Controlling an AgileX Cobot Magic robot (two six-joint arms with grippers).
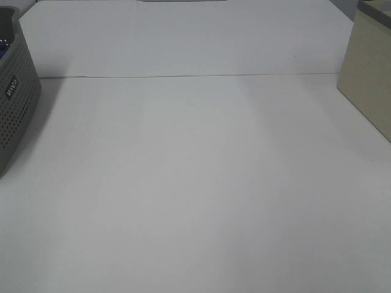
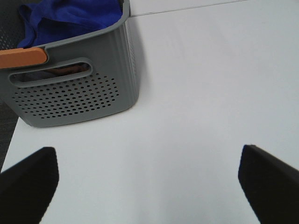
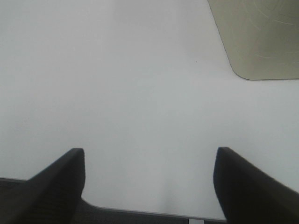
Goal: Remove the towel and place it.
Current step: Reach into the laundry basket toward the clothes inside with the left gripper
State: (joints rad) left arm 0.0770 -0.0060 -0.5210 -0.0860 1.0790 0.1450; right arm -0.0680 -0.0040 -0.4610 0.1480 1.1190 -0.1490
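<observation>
On the flat white table (image 1: 195, 183) | grey perforated plastic basket (image 2: 74, 98) at left edge | crumpled royal-blue microfibre towel (image 2: 70, 18) inside basket, not yet removed | left gripper (image 2: 148, 182) jaws wide apart, empty | right gripper (image 3: 149, 182) jaws apart, empty | removal and placing both remain

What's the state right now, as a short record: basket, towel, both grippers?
grey basket: on the white table, far left in the high view
towel: blue, bunched inside the basket, not yet removed
left gripper: open, empty, over bare table, apart from the basket
right gripper: open, empty, over bare table
beige container: far right in the high view, untouched
</observation>
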